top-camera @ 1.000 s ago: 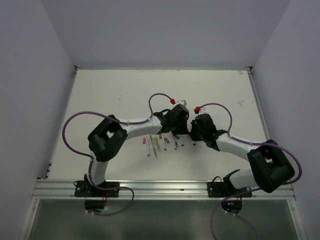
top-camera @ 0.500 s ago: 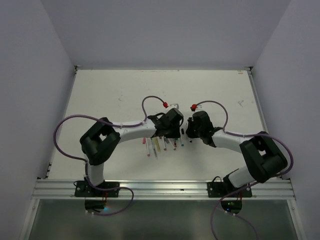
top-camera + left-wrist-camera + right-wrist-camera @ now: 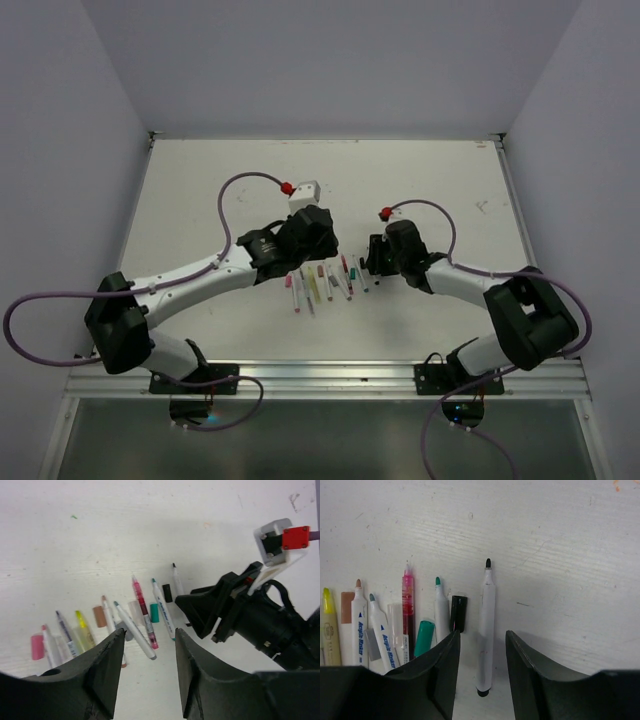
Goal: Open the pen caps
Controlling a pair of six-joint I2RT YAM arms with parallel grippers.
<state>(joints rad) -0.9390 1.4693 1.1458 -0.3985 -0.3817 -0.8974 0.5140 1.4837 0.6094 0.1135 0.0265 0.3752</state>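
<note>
Several uncapped white-barrelled pens (image 3: 322,283) lie in a row on the white table (image 3: 200,190). Loose pen caps rest among them: a black cap (image 3: 457,613), a green cap (image 3: 424,637), a brown cap (image 3: 347,607) and a pink cap (image 3: 37,647). My right gripper (image 3: 482,635) is open, just above a white pen with a black tip (image 3: 486,615) that lies flat between its fingers without touching them. My left gripper (image 3: 150,632) is open and empty, hovering over the far side of the row. Seen from above, the left gripper (image 3: 305,245) and the right gripper (image 3: 372,258) flank the row.
Purple cables loop off both arms (image 3: 240,185). Grey walls close in the table on three sides. A metal rail (image 3: 320,375) runs along the near edge. The right arm's wrist (image 3: 260,625) fills the right side of the left wrist view.
The grippers, together over the pens a second ago, have pulled apart and both opened. The left arm swung back to the left. The black-tipped pen and black cap now lie on the table.
</note>
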